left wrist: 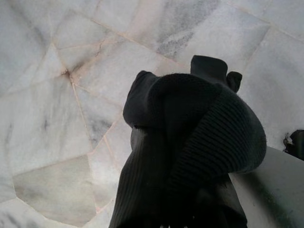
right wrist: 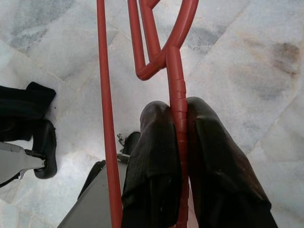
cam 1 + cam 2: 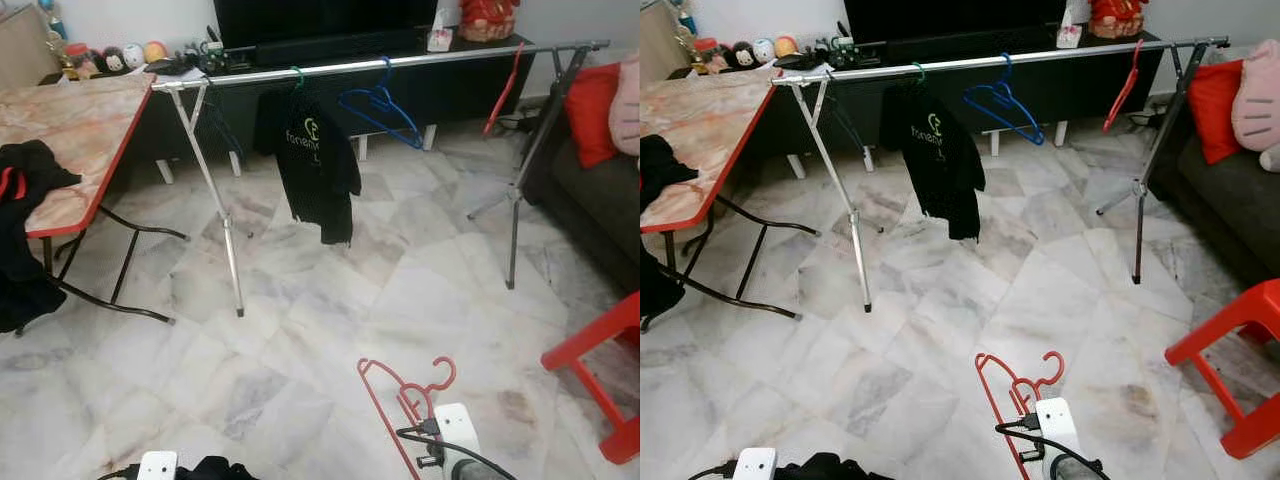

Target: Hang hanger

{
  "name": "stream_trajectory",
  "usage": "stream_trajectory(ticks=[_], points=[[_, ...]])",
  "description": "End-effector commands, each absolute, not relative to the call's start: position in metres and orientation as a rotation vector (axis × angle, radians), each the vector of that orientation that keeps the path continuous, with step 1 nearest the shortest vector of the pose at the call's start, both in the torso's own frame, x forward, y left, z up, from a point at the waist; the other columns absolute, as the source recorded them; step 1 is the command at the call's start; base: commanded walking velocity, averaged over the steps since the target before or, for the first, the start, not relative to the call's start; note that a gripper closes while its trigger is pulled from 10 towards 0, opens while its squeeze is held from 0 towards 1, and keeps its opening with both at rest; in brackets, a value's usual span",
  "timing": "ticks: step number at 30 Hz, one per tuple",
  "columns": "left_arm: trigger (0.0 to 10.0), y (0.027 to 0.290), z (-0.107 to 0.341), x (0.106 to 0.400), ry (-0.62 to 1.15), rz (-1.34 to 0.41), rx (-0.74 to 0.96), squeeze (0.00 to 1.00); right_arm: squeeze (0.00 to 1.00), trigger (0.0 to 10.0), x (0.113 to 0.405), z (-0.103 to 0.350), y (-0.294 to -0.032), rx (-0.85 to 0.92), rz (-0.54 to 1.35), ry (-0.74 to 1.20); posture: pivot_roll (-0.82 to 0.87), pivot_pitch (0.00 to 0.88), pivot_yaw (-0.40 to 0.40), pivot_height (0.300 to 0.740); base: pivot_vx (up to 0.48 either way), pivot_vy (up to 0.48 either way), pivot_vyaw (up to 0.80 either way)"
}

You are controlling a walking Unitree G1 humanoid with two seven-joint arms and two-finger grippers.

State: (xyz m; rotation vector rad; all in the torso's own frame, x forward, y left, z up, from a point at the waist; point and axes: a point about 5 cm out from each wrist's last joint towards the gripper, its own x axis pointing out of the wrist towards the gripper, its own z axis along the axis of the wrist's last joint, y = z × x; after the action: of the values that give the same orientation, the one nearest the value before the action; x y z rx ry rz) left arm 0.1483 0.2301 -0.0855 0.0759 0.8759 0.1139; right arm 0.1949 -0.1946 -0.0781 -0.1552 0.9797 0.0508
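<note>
Down at the lower right of the head view, my right claw (image 2: 178, 142) is closed tight on the red hanger (image 3: 405, 392), its two black fingers (image 2: 152, 161) pressed against either side of the hanger's ribbed stem, just below where the stem forks. The hanger's hook curls up above my wrist in the head view, and its long side bar runs down toward the lower edge, over the marble floor (image 3: 300, 340).

My left claw (image 1: 190, 156) sits at the bottom left of the head view. The wrist view shows its fingers wrapped in black cloth (image 1: 218, 133), and I cannot tell how far they are parted.

Across the upper part of the frame runs the silver rail (image 3: 400, 62) on its folding legs. On it hang a black shirt (image 3: 318, 160) on a green hook, a blue hanger (image 3: 380, 105) near the middle, and another red hanger (image 3: 505, 90) toward the right end. My hanger is well apart from the rail.

At the left stands a red-edged counter (image 3: 80, 130) with dark clothing (image 3: 25, 230) draped over its near corner. A red stool (image 3: 600, 370) sits at the right edge.
</note>
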Motion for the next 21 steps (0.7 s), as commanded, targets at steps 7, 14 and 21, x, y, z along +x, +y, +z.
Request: stream_trajectory(ticks=[7,14,21], points=[[10.0,0.236,-0.085,0.146,0.871,0.136,0.078,0.00,0.00,10.0,0.191,-0.081,-0.191,-0.181,0.048,0.990,-0.09,0.047,0.067,0.740,0.000,0.000,0.00],[10.0,0.248,-0.055,0.187,0.606,0.222,0.144,0.00,0.00,10.0,0.200,-0.076,-0.194,-0.194,0.043,0.972,-0.09,0.042,0.061,0.740,0.000,0.000,0.00],[10.0,0.244,-0.012,0.222,0.281,0.186,0.194,0.00,0.00,10.0,0.199,-0.076,-0.195,-0.210,0.039,0.969,-0.08,0.038,0.064,0.740,0.000,0.000,0.00]])
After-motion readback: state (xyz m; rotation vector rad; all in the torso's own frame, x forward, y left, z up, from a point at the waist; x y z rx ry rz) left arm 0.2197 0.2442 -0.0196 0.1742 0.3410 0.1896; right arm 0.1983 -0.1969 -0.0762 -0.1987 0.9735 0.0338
